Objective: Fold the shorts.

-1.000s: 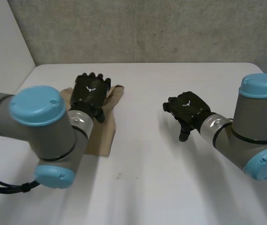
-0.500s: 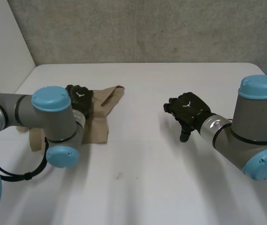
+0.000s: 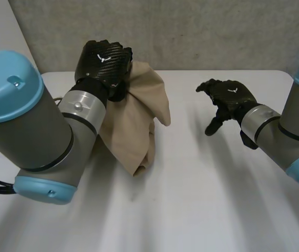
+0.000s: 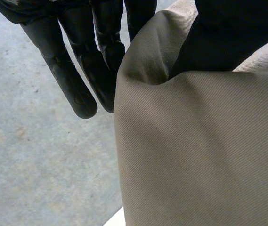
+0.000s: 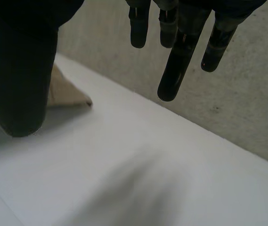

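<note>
Head view has the left hand (image 3: 103,60) high above the white counter (image 3: 207,189), at the end of its grey arm with the light-blue cap. Its fingers and thumb are clamped on a bunched part of the beige shorts (image 3: 138,121). The shorts hang from that grip in a loose, creased bundle below and beside the hand. Their lowest fold reaches down to the counter surface, though whether it rests there or just clears it cannot be told.

From the left wrist, the cloth (image 4: 195,155) lies along the palm side. The thumb (image 4: 228,33) presses a deep dimple into the cloth, and the dark fingers (image 4: 77,80) reach past its edge with the grey wall (image 4: 30,155) behind them.

The right hand (image 3: 228,97) hovers over the counter well apart from the shorts, with bare counter between them. Its fingers are relaxed and spread, holding nothing, and the thumb points down toward the surface. From the right wrist, the fingers (image 5: 176,66) hang straight and separate, and the thumb (image 5: 16,70) stands off to one side. Nothing lies between thumb and fingers except bare counter (image 5: 138,160). Just beyond the thumb, a pointed bit of the beige cloth (image 5: 68,94) shows low at the counter surface. The rough grey wall (image 5: 247,103) rises behind the fingertips.
</note>
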Tool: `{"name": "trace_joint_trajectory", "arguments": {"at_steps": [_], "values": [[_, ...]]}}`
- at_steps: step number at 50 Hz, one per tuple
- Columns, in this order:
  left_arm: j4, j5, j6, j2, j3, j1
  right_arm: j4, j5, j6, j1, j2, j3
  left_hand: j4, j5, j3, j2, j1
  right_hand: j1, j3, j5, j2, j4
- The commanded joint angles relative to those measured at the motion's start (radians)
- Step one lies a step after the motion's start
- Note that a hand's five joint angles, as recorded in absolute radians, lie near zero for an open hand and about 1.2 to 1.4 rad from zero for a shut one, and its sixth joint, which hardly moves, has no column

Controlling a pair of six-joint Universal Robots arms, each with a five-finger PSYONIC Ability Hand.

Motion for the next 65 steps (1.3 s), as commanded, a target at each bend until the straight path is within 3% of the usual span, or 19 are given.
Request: {"name": "trace_joint_trajectory", "arguments": {"at_steps": [1, 11, 27, 30, 31, 32, 36, 41, 46, 50, 54, 65], "values": [[-0.017, 0.014, -0.080, -0.003, -0.058, -0.004, -0.001, -0.065, 0.207, 0.011, -0.017, 0.017, 0.197, 0.272, 0.205, 0.201, 0.281, -0.036, -0.560, -0.070, -0.054, -0.070], [-0.081, 0.013, -0.214, 0.039, -0.067, -0.005, -0.019, -0.097, 0.293, 0.117, 0.070, -0.014, 0.197, 0.272, 0.205, 0.201, 0.281, -0.036, -0.560, -0.070, -0.054, -0.070], [-0.126, 0.007, -0.283, 0.171, -0.084, -0.082, -0.191, -0.082, 0.401, 0.293, 0.288, -0.167, 0.197, 0.272, 0.205, 0.201, 0.281, -0.005, -0.530, -0.040, -0.024, -0.040], [-0.123, 0.007, -0.286, 0.197, -0.095, -0.077, -0.193, -0.076, 0.401, 0.310, 0.309, -0.184, 0.197, 0.272, 0.205, 0.201, 0.281, 0.460, -0.064, 0.426, 0.442, 0.426], [-0.123, 0.007, -0.286, 0.200, -0.096, -0.074, -0.196, -0.068, 0.402, 0.311, 0.311, -0.186, 0.197, 0.272, 0.205, 0.201, 0.281, 0.930, 0.406, 0.896, 0.911, 0.896], [-0.123, 0.005, -0.286, 0.203, -0.098, -0.071, -0.197, -0.062, 0.402, 0.312, 0.309, -0.186, 0.197, 0.272, 0.205, 0.201, 0.281, 1.184, 0.659, 1.149, 1.165, 1.149], [-0.123, 0.004, -0.283, 0.206, -0.107, -0.047, -0.196, -0.004, 0.378, 0.305, 0.291, -0.195, 0.197, 0.272, 0.205, 0.201, 0.281, 1.186, 0.662, 1.152, 1.168, 1.152], [-0.120, 0.005, -0.283, 0.226, -0.124, 0.002, -0.179, 0.055, 0.244, 0.232, 0.204, -0.175, 0.197, 0.272, 0.205, 0.201, 0.281, 1.186, 0.662, 1.152, 1.168, 1.152], [-0.115, 0.013, -0.289, 0.241, -0.165, 0.061, -0.156, 0.110, -0.060, 0.099, 0.105, -0.121, 0.197, 0.272, 0.205, 0.201, 0.281, 1.186, 0.662, 1.152, 1.168, 1.152], [-0.098, 0.014, -0.289, 0.237, -0.208, 0.079, -0.139, 0.122, -0.232, 0.062, 0.069, -0.094, 0.197, 0.272, 0.205, 0.201, 0.281, 1.186, 0.662, 1.152, 1.168, 1.152], [-0.037, 0.017, -0.286, 0.180, -0.263, 0.076, -0.134, 0.119, -0.282, 0.054, 0.056, -0.068, -0.072, 0.003, -0.064, -0.068, 0.012, 1.186, 0.662, 1.152, 1.168, 1.152], [0.072, 0.019, -0.274, -0.092, -0.256, 0.085, -0.056, 0.110, -0.349, 0.066, 0.068, -0.025, -0.222, -0.148, -0.214, -0.218, -0.138, 1.186, 0.662, 1.152, 1.168, 1.152]]}}
